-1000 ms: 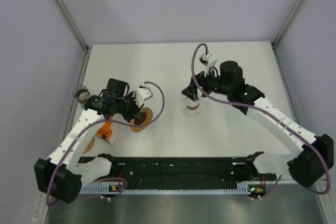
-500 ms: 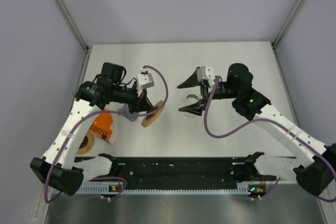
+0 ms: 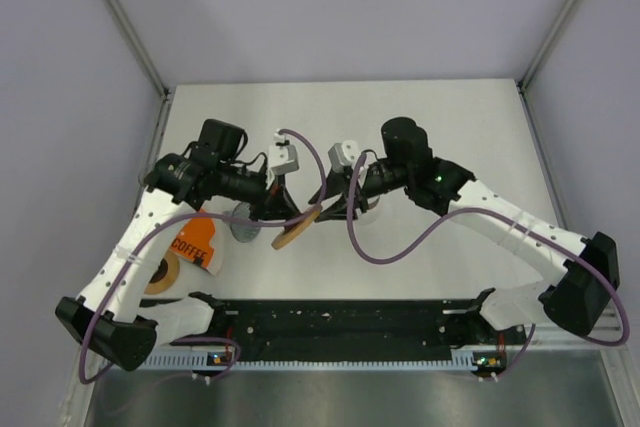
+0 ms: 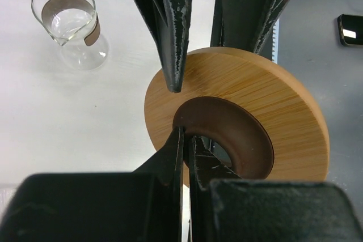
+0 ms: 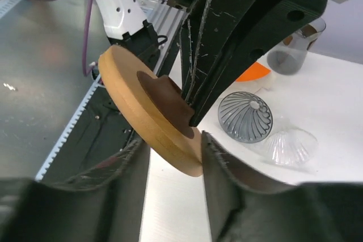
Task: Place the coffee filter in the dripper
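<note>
A clear glass beaker with a brown band (image 4: 68,21) stands upright on the white table (image 3: 440,117); whether it holds anything cannot be made out. A grey ribbed cone-shaped dripper (image 5: 245,116) lies on the table with its ribbed inside turned towards the right wrist camera. A clear ribbed cone (image 5: 292,145) sits just beside it.

The left gripper (image 4: 182,140) is pinched tight on the dark brown inner collar of a round wooden ring (image 4: 238,134) and holds it tilted above the table, near the middle front. The right gripper (image 5: 173,139) stands about a third open, its two fingers on either side of the ring's lower edge. Whether they press on the wood cannot be told.

An orange packet printed COFFEE (image 3: 195,244) lies beneath the left arm, and part of it is hidden. A tan ring-shaped thing (image 3: 162,272) beside it is cut off by the arm, and what it is stays unclear. No loose paper filter can be picked out in any view; the arms cover much of the table's left side.
</note>
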Robot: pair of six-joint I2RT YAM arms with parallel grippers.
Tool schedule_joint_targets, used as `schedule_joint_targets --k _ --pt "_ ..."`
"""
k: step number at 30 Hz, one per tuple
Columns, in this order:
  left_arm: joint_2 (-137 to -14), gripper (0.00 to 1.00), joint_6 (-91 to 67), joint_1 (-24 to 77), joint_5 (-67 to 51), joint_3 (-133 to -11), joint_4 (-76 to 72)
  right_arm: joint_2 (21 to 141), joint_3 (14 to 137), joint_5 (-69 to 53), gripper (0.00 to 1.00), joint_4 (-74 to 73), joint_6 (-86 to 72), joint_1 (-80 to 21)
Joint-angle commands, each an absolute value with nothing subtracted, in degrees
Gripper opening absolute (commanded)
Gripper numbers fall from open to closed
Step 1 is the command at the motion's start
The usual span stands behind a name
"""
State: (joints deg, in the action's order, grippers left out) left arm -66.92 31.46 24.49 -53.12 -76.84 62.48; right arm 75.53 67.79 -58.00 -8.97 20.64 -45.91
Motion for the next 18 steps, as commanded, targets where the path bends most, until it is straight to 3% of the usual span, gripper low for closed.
schedule_joint_targets --k 1,4,8,11,13,15,18 --pt "-67.0 0.0 31.0 24.7 -56.3 -79.4 61.3 77.1 71.6 -60.6 0.31 -10.7 21.8 -47.5" --pt "-67.2 0.0 29.7 24.7 -55.7 -79.1 60.0 77.2 71.9 -58.4 0.01 -12.3 21.7 -47.6" --pt "-67.4 0.02 26.6 24.7 -50.6 -78.4 56.7 76.4 71.4 -52.1 0.0 -15.8 21.3 -47.5" --pt "-67.8 0.38 17.4 24.4 -39.5 -78.8 50.7 76.4 71.0 -47.6 0.0 -16.0 16.5 -44.6" --pt "-68.3 0.63 13.5 23.6 -31.1 -79.7 47.2 77.3 71.3 -52.9 0.0 -15.6 8.7 -40.1" --pt "-69.3 0.72 10.1 22.4 -23.7 -81.1 44.4 78.3 71.2 -55.8 0.0 -14.8 2.2 -36.0" --pt "-71.6 0.76 6.3 19.8 -18.9 -83.9 41.1 78.5 70.6 -50.3 0.0 -14.9 -4.8 -33.1"
